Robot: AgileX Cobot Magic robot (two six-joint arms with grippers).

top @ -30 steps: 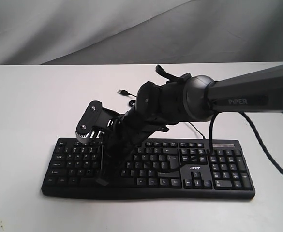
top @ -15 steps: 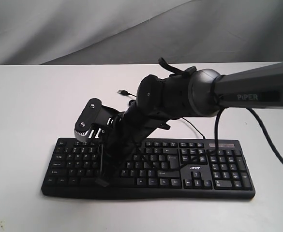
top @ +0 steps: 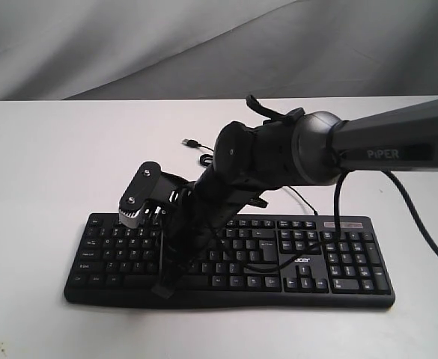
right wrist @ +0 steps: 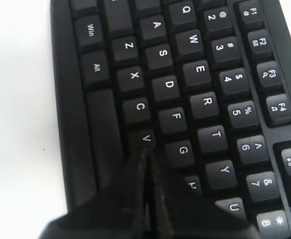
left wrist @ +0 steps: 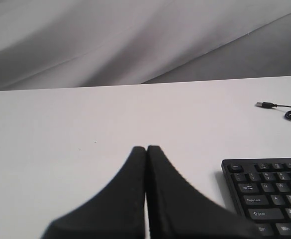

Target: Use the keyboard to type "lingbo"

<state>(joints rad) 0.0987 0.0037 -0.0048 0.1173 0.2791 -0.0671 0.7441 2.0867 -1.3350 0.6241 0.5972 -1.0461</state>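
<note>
Acer keyboard laid by near edge of worktop, right hand clenched, tip set by V key, left hand clenched off keyboard's end.

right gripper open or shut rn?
Shut: in the right wrist view the right gripper narrows to one closed seam with no gap, its tip by the V key on the keyboard.

white table, wrinkled grey cloth bkgd
</note>
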